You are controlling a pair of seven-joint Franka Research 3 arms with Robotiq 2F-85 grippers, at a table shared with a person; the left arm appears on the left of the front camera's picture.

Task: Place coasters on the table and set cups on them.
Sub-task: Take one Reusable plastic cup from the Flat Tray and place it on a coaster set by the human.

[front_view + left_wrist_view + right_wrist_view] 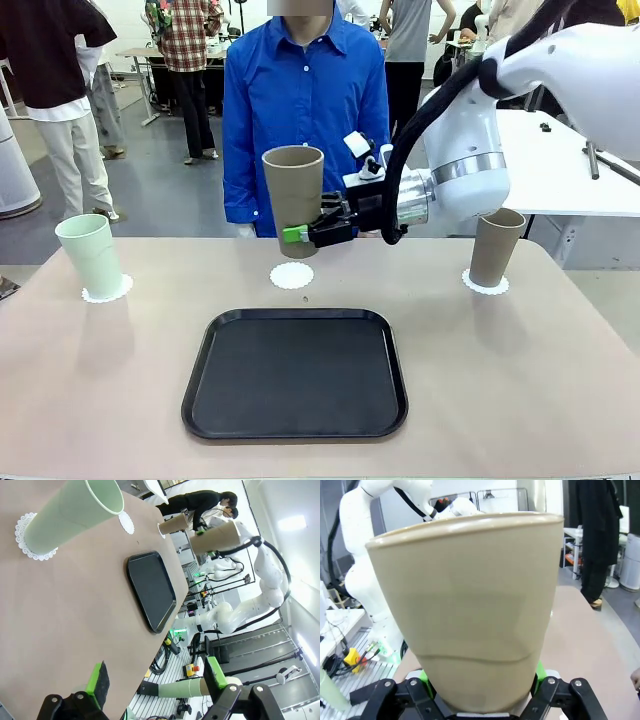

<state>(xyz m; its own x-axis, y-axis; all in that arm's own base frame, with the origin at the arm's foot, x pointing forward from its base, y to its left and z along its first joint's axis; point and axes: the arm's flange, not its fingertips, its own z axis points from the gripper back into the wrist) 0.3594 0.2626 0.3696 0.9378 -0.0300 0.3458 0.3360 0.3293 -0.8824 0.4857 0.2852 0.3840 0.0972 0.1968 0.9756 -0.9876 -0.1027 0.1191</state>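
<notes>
- Looking over the cups, black tray (295, 372) and arms, you will find no brand, label or writing that can be read.
- Your right gripper (300, 234) is clenched on a tan cup (294, 198), green pads pressing its lower part; the cup is upright, held in the air above the middle coaster (291, 275) and clear of it. In the right wrist view the same cup (470, 610) stands between the fingers, pads hugging its base on both sides.
- That middle coaster lies bare on the tabletop (520, 380), just beyond the tray's far edge.
- The mint green cup (90, 256) stands on its coaster (107, 291) at the tabletop's left side.
- The second tan cup (494, 247) stands on its coaster (485, 284) at the right side, below the right arm.
- Your left gripper (155, 680) is released, fingers spread with nothing between them, hanging over the tabletop well apart from the mint green cup.
- A person in a blue shirt (300, 100) stands at the far edge, behind the held cup.
</notes>
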